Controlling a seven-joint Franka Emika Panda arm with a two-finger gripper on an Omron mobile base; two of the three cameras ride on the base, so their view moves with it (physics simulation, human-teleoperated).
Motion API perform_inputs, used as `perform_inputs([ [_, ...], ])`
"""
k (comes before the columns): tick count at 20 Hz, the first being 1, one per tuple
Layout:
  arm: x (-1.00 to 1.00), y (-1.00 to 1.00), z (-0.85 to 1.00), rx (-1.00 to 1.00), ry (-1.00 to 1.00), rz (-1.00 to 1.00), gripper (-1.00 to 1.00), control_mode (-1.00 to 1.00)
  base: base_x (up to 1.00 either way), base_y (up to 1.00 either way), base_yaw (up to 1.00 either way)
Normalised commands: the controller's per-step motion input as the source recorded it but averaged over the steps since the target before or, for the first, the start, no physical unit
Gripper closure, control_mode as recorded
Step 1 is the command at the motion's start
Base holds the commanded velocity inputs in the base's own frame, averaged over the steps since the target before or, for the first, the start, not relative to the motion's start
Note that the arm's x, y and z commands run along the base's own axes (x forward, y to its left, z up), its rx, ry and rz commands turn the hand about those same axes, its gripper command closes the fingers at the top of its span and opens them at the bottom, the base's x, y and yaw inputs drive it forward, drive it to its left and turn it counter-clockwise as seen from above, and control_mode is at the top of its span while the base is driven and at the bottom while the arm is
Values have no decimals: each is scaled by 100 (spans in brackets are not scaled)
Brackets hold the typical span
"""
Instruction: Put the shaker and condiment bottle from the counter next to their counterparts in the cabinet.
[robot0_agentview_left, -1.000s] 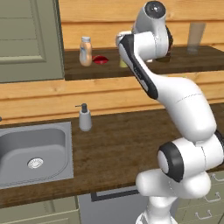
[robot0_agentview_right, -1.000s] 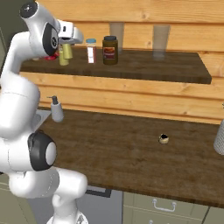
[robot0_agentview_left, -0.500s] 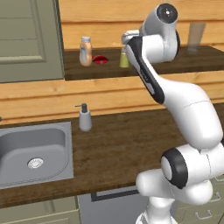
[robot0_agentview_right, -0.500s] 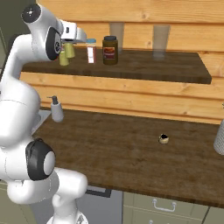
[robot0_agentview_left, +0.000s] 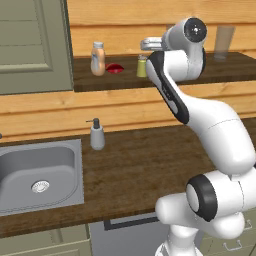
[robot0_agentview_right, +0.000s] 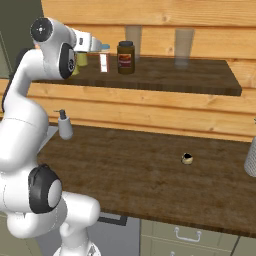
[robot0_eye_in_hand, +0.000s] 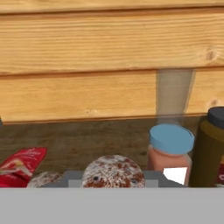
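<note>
Light wood planks (robot0_agentview_left: 125, 105) line the wall behind the bench (robot0_agentview_left: 140, 170), a long dark brown wood-grain top. A grey steel sink (robot0_agentview_left: 40, 177) is set into its left end. Below run grey-green drawers (robot0_agentview_right: 190, 237) with small handles. A grey-green panelled door (robot0_agentview_left: 32, 45) hangs upper left.

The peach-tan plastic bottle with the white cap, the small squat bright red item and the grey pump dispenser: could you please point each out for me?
Peach-tan plastic bottle with white cap (robot0_agentview_left: 98, 60): left base view, on its body.
Small squat bright red item (robot0_agentview_left: 115, 68): left base view, on its top.
Grey pump dispenser (robot0_agentview_left: 97, 137): left base view, on its lower body.
</note>
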Motion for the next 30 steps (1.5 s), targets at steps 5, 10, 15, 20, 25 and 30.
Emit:
perform_inputs([
  [5,0,0,-5,0,-1,0,100,-100,0,0,0],
  [10,0,-12,-20,0,-8,0,100,-100,0,0,0],
  [15,0,-3,-2,2,-6,0,100,-100,0,0,0],
  [20,0,0,0,2,0,0,100,-100,0,0,0],
  [25,0,0,0,0,0,0,100,-100,0,0,0],
  [30,35,0,0,0,34,4,100,-100,0,0,0],
])
